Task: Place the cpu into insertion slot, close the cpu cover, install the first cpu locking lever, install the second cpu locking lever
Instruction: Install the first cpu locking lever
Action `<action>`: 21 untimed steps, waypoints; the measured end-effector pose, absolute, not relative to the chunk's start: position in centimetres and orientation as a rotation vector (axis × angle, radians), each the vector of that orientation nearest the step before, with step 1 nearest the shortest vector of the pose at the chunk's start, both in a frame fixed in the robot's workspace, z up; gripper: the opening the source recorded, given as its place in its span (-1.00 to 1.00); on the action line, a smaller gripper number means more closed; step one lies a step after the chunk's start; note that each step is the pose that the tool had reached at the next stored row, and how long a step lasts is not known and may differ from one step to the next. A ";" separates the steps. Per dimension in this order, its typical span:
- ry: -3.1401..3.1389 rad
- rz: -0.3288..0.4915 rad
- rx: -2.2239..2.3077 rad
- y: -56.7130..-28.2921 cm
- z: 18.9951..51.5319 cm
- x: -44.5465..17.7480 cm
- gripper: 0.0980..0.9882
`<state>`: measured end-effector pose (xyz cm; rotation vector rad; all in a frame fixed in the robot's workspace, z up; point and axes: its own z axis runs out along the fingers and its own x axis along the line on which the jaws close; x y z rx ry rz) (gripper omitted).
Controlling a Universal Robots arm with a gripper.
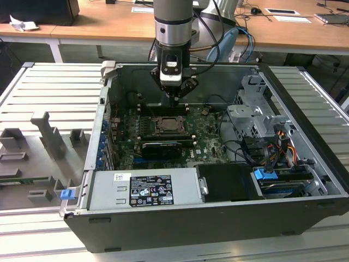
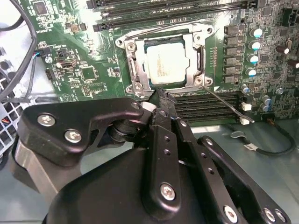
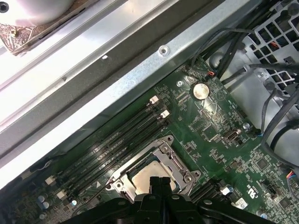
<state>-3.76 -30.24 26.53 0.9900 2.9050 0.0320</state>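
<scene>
Hanging upper centre in the exterior view, the gripper, jaws pressed together, empty, is best centred on the cover.

The arm is hanging straight down from above. The gripper is pointing downward, its fingers pressing together with no gap.

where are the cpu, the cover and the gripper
cpu (image 2: 167, 63), second wrist view, middle of its silver top
cover (image 2: 135, 65), second wrist view, metal rim beside the cpu
gripper (image 2: 161, 94), second wrist view, between its fingertips
</scene>
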 end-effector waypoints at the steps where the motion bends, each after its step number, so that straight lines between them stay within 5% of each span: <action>1: 2.909 0.032 0.978 -30.2 26.5 -3.8 -0.98; 21: 2.982 0.041 0.733 -30.2 26.5 -3.8 -0.98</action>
